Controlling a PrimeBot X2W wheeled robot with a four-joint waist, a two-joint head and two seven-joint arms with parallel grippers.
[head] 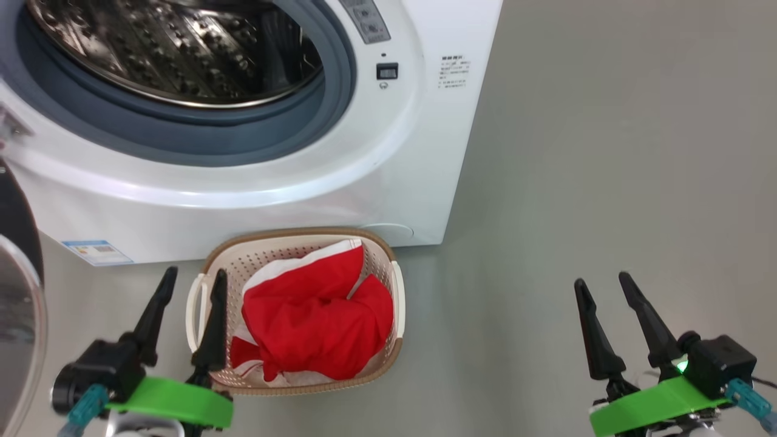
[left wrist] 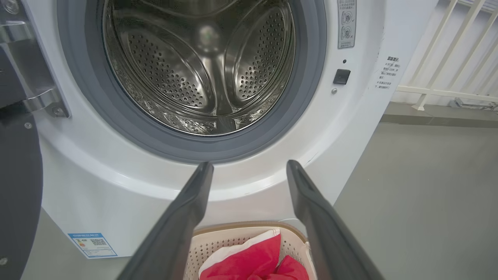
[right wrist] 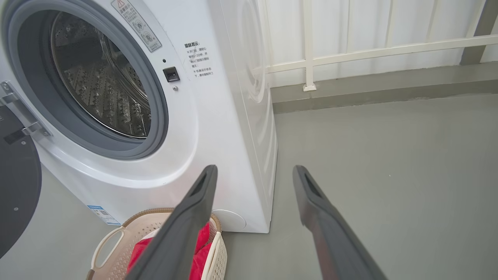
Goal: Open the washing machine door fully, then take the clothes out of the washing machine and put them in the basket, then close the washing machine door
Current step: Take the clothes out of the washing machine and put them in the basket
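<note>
My left gripper (head: 195, 272) is nearest, jaws apart and empty, its right finger over the left rim of the basket (head: 291, 232). My right gripper (head: 602, 279) hovers well to the right over the grey floor (head: 607, 152), jaws apart too, gripping nothing. The basket sits on the floor just in front of the washer (head: 388, 176). The clothes (head: 315, 321) lie heaped in it, red with white edges, filling most of it. Farther off, the drum (head: 176, 54) shows bare studded steel. The door (head: 18, 303) stands swung out at the near left.
</note>
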